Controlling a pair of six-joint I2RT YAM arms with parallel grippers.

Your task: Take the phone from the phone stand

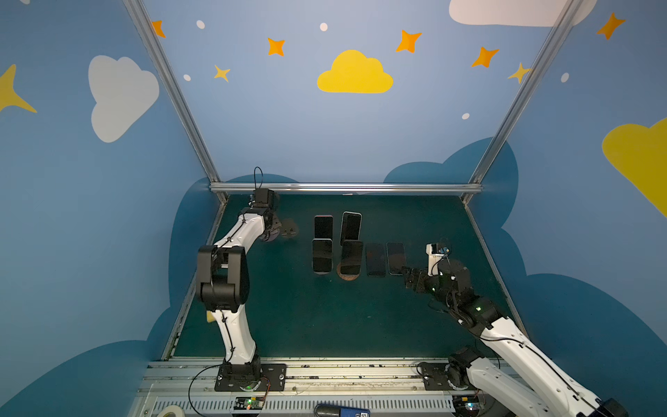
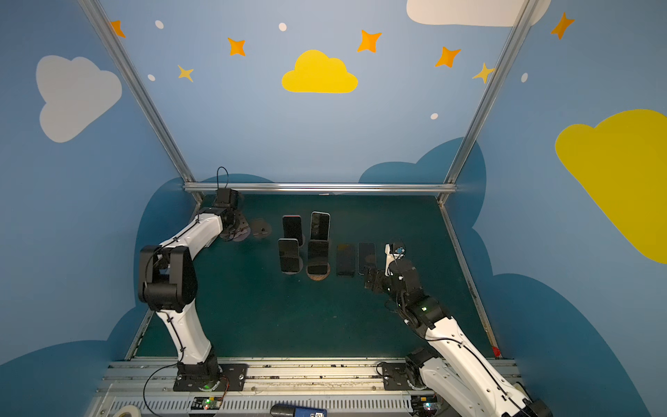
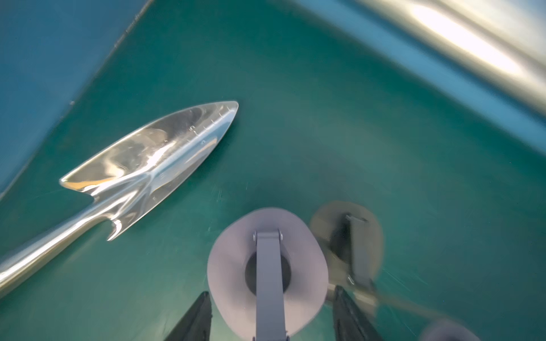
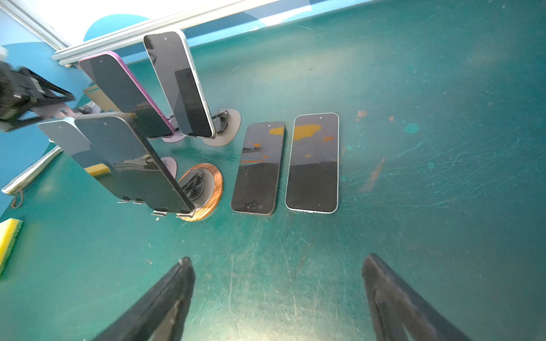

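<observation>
White forearm sloping down, right hand spread wide just short of flat phone; left hand clamps grey stand.

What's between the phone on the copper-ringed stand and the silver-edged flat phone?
A dark phone lying flat on the mat; the right wrist and both top views show it.

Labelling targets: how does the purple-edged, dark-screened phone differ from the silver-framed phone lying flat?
The purple-edged phone leans propped on a stand in the back row; the silver-framed phone lies flat on the green mat. Frames: the purple-edged phone's is purple, the silver-framed phone's is bright metal. Both screens are dark.
</observation>
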